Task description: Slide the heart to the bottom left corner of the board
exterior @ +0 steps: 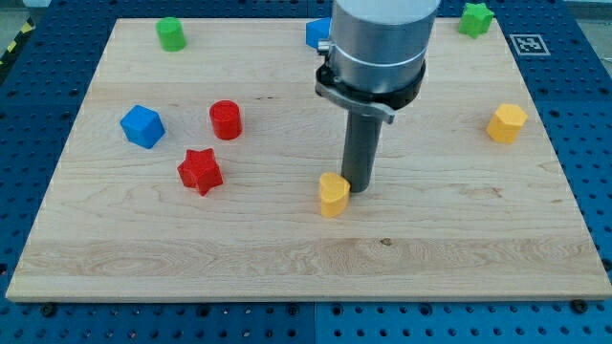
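Observation:
The yellow heart block (333, 195) lies a little below the middle of the wooden board (287, 248). My tip (359, 185) stands just to the heart's right and slightly above it in the view, touching or almost touching its edge. The rod comes down from the arm's grey body at the view's top. The board's bottom left corner (29, 291) is far to the heart's left.
A red star (200, 171), a red cylinder (226, 119) and a blue cube-like block (142, 125) lie left of the heart. A green block (171, 33) sits top left, a blue block (317, 32) top middle, a green block (475, 18) top right, a yellow hexagon (507, 123) right.

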